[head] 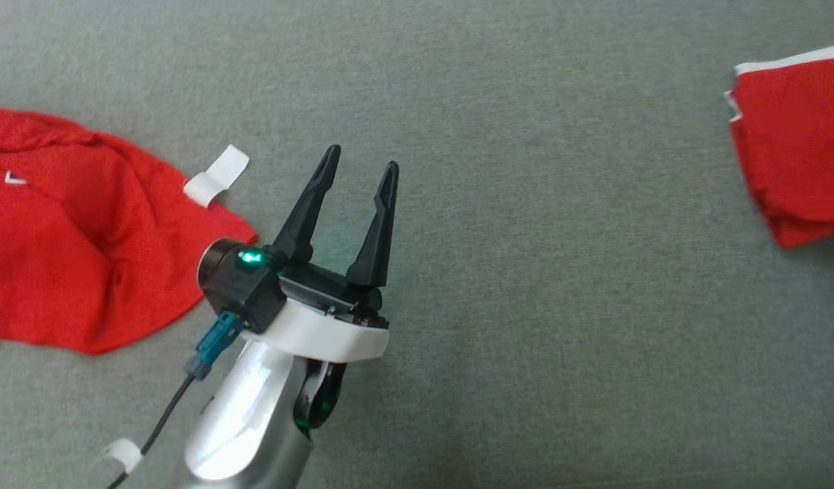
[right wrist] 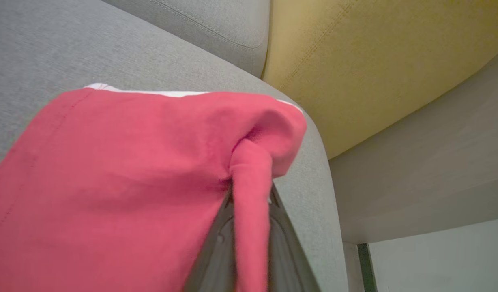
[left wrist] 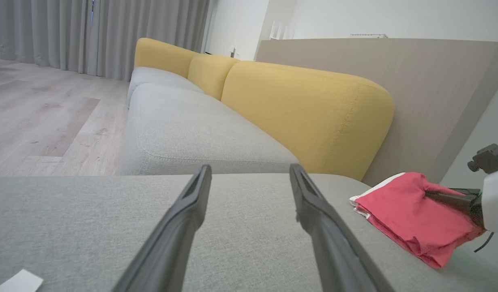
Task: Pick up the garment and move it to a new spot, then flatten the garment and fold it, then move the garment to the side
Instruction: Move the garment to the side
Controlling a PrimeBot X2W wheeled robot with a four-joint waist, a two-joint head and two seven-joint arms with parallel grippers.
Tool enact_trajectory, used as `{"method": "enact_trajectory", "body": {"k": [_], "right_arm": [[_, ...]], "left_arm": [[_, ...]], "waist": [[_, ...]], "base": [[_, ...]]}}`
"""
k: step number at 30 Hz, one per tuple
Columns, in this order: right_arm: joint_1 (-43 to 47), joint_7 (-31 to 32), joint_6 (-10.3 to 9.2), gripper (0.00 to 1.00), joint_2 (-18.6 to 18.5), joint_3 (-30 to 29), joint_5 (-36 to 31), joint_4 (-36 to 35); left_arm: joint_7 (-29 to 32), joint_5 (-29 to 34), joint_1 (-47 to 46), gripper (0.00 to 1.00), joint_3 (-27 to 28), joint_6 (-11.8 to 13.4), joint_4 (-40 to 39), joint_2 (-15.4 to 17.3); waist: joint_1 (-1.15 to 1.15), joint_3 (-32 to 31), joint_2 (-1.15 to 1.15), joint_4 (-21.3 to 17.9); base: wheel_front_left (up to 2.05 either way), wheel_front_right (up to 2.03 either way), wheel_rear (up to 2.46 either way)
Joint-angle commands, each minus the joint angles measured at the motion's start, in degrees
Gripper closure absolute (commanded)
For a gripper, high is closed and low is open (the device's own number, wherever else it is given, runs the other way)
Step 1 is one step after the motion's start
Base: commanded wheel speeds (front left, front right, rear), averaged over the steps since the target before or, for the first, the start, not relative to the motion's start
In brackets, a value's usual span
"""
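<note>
Grey cushion (head: 559,272) is carrying a folded red garment (right wrist: 111,182); right tool (right wrist: 251,202) is seemingly pinching its fold, left tool (head: 359,170) is hovering agape, empty.

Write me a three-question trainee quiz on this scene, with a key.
1. True or false: the left gripper is shut on cloth.
2. What does the right gripper pinch? A) a sock B) a fold of the folded red garment C) nothing
3. Fill in: the sofa backrest cushions are ____.
Key: 1 false; 2 B; 3 yellow.
</note>
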Motion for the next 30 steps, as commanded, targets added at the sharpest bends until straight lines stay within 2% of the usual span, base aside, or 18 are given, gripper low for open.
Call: {"method": "enact_trajectory", "body": {"k": [1, 5, 6, 7, 13, 19, 24, 30], "right_arm": [[-0.6, 0.0, 0.2, 1.0, -2.6, 0.4, 0.6, 0.0], [-2.1, -0.6, 0.2, 1.0, -2.8, -0.5, 0.9, 2.4], [-2.4, -1.0, 0.2, 0.19, -2.8, -0.8, 0.7, 3.0], [-2.6, -1.3, 0.2, 0.0, -2.6, -1.0, 0.6, 3.6], [-3.8, -3.6, 0.2, 0.0, -0.3, -2.9, -0.3, 6.6], [-4.9, -6.4, 0.2, 0.0, 3.5, -4.8, -1.0, 6.3], [-4.9, -7.6, 0.2, 0.0, 8.3, -7.2, -0.2, 2.5], [-1.6, -8.0, 0.2, 0.0, 15.5, -11.0, 2.0, -6.5]], "left_arm": [[-0.3, 0.5, -1.9, 0.0, 2.1, -0.2, -1.6, 0.2], [-0.3, 0.6, -2.1, 0.0, 2.5, -0.4, -1.3, 0.2], [-0.3, 0.6, -2.1, 0.0, 2.6, -0.5, -1.2, 0.2], [-0.3, 0.6, -2.0, 0.0, 2.7, -0.5, -1.0, 0.2], [-0.3, 0.6, -0.8, 0.0, 4.4, -0.5, -0.5, 0.2], [-0.3, 0.7, 1.7, 0.0, 7.7, -0.3, -1.2, 0.2], [-0.3, 0.9, 4.5, 0.0, 10.9, -0.1, -2.4, 0.2], [-0.3, 0.9, 8.8, 0.0, 14.2, -0.2, -3.3, 0.2]], "waist": [[0.0, 0.7, 0.0, 0.7], [0.0, 1.2, 0.0, 1.3], [0.0, 1.1, 0.0, 1.4], [0.0, 0.9, 0.0, 1.5], [0.0, -1.9, 0.0, 1.0], [0.0, -6.7, 0.0, -0.2], [0.0, -11.3, 0.0, -0.7], [0.0, -16.1, 0.0, -1.1]], "base": [[0.0, 0.0, 0.0], [0.0, 0.0, 0.0], [0.0, 0.0, 0.0], [0.0, 0.0, 0.0], [0.0, 0.0, 0.0], [0.0, 0.0, 0.0], [0.0, 0.0, 0.0], [0.0, 0.0, 0.0]]}}
